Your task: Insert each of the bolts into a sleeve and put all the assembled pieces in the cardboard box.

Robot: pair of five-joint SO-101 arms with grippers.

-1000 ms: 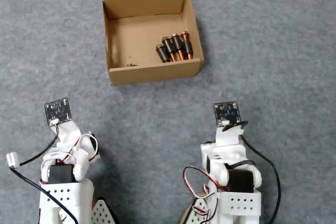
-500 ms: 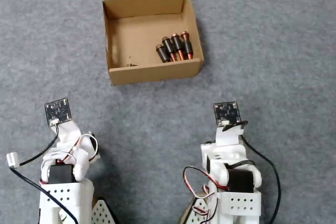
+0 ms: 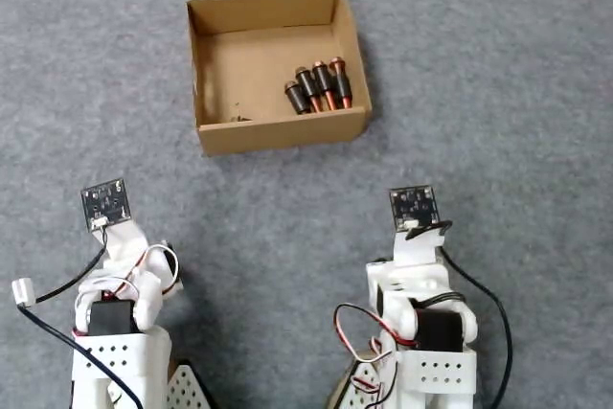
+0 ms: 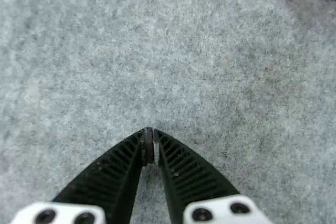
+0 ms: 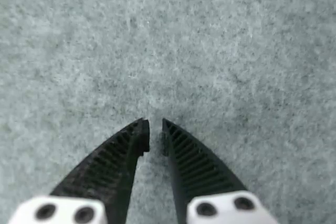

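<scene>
Cardboard box (image 3: 278, 133) holds four bolted sleeves (image 3: 319, 86); best rest clear now (left gripper (image 4: 149, 140) pressed together, right gripper (image 5: 156, 129) barely parted).

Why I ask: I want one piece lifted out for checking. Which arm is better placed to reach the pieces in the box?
Right, probably: the pieces lie at the right-hand end of the box, closer to the right arm than the left arm.
</scene>
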